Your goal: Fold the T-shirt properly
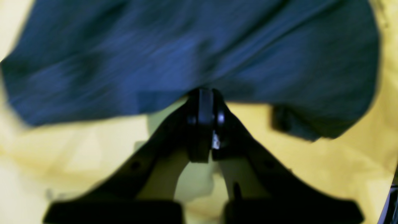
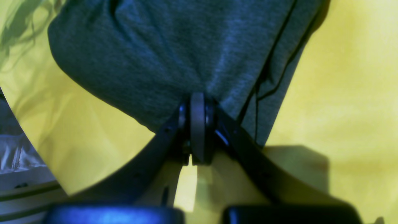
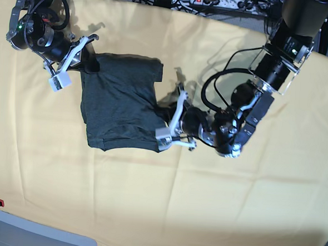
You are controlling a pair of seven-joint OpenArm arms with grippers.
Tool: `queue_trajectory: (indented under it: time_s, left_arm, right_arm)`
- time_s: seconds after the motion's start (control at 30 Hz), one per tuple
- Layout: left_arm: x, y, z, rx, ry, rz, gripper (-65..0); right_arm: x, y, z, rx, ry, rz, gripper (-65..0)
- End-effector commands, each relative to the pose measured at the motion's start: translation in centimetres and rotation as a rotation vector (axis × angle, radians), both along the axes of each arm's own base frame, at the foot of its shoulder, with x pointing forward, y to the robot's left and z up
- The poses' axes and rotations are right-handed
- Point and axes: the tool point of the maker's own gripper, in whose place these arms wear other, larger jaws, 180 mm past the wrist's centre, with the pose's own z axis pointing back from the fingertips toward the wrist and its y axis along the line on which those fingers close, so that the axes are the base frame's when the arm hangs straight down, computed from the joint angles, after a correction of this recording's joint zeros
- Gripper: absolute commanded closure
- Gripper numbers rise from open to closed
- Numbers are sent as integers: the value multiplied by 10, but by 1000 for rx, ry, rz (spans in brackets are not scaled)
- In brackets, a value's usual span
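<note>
Yellow cloth (image 3: 214, 215) is covering the counter, wide and bare along the near side. Left hand (image 3: 164, 130) is moving above the T-shirt's right side, jaws fully closed and empty. T-shirt is lying as a compact folded block, centre-left. Right hand (image 3: 89, 62) is held shut and empty above the far left corner. Judgement: both arms should be clearing away, leaving the folded T-shirt lying still. Far edge is crowded with cables (image 3: 216, 1); open room is lying nearer.
</note>
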Motion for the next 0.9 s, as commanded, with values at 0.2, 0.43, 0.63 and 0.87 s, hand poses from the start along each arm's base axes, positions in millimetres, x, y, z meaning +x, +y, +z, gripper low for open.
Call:
queue_trajectory:
  time_s: [0.2, 0.43, 0.63, 0.87]
  left_arm:
    - [43, 2, 98, -319, -33, 89, 0]
    - [37, 15, 134, -513, 55, 97, 0]
    - [25, 20, 118, -551, 124, 127, 0]
    - [7, 53, 120, -491, 46, 143, 0]
  right_arm:
    - [8, -3, 12, 5, -50, -5, 0]
    - [50, -17, 84, 204, -270, -105, 0]
    - [44, -48, 111, 297, -310, -191, 0]
    - [18, -83, 122, 275, -313, -274, 0]
